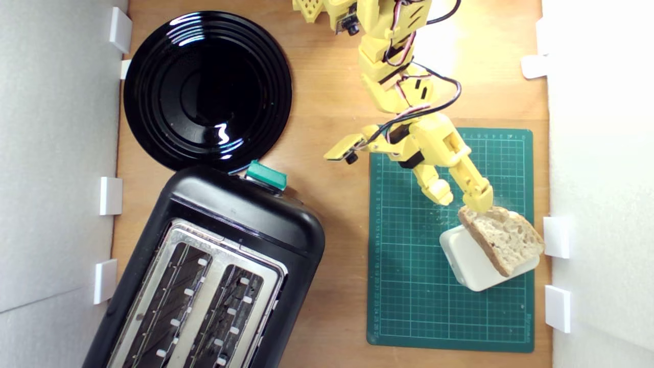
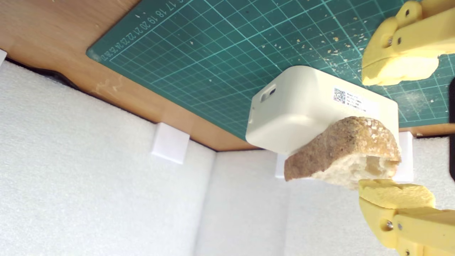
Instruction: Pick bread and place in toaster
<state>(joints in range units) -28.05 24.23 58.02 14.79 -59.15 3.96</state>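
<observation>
The gripper is gaping wide, one finger touching the bread at its edge. The bread is leaning on a white block (near the mat's corner), well apart from the toaster.

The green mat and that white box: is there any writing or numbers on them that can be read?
"17 18 19 20 21 22", ruler numbers along the edge of the green mat; the numbers after them are blurred.
Sticker on the white box: a square code and lines of small print, too small to read.
Small print at the mat's corner in the exterior view: too blurred to read.
</observation>
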